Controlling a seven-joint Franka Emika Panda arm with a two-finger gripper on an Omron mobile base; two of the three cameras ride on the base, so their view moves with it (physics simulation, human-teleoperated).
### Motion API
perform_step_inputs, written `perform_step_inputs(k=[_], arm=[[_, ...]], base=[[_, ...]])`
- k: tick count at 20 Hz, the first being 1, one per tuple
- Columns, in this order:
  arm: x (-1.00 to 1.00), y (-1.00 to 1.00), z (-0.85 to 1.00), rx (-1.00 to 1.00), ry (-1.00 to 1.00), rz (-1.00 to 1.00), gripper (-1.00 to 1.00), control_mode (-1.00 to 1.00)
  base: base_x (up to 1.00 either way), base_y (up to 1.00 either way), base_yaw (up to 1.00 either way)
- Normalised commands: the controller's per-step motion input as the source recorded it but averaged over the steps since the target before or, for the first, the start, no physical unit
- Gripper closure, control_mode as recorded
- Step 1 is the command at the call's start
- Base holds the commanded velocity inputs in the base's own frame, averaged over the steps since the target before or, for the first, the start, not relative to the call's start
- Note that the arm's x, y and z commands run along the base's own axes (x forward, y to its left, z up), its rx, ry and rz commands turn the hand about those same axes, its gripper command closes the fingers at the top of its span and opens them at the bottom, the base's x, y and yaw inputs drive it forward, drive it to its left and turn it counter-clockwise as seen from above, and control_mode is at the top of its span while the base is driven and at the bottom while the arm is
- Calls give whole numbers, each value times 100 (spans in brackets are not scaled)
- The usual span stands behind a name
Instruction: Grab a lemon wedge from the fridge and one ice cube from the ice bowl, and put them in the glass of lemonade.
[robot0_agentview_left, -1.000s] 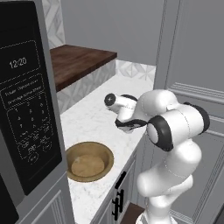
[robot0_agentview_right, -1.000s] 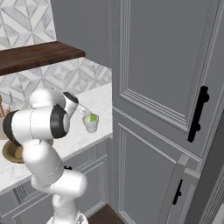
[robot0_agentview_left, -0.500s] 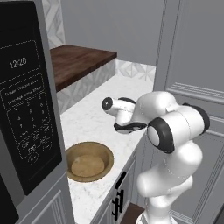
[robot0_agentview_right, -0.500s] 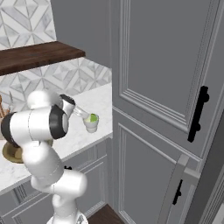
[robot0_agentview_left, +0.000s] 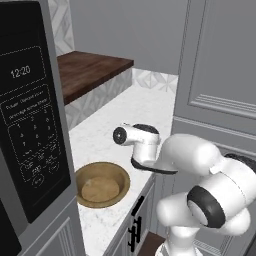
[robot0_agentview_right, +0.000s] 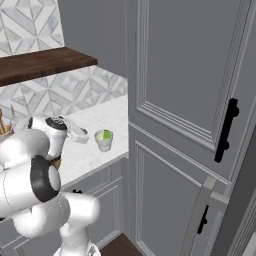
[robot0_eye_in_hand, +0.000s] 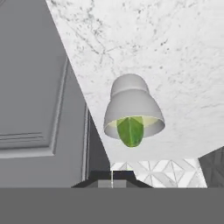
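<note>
The glass of lemonade (robot0_eye_in_hand: 133, 111) stands on the white marble counter (robot0_eye_in_hand: 175, 52) near its front edge. A green lemon wedge (robot0_eye_in_hand: 130, 131) lies inside the glass at the rim. The same glass (robot0_agentview_right: 104, 139) appears in the right base view, just right of my gripper (robot0_agentview_right: 80, 134). My gripper (robot0_eye_in_hand: 111, 177) is shut, with nothing between its fingers, and is a short way off the glass. The wooden ice bowl (robot0_agentview_left: 102, 184) sits left of my hand (robot0_agentview_left: 136, 142); I cannot make out an ice cube in it. A dark fridge door with a pale bar handle (robot0_agentview_right: 200, 210) is at lower right.
A black microwave (robot0_agentview_left: 30, 135) stands at the left, close to the bowl. A dark wooden shelf (robot0_agentview_left: 90, 70) runs above the back of the counter. Tall grey panelled cabinets (robot0_agentview_right: 185, 100) with black handles (robot0_agentview_right: 226, 130) close off the counter's right end.
My hand has drawn back from over the glass toward the bowl side. The wedge stays in the glass. The gripper remains shut.
</note>
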Motion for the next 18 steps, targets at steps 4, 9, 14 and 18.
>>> perform_step_inputs(k=[4, 9, 14, 18], arm=[[-100, 0, 62, -11, -59, -1, 100, -100], [-81, -17, 82, -1, -35, -10, 100, -100], [-69, -36, 86, 0, -14, -7, 100, -100], [-97, -4, 61, 0, -8, -10, 100, -100]], base=[[0, 0, 0], [0, 0, 0], [0, 0, 0], [0, 0, 0]])
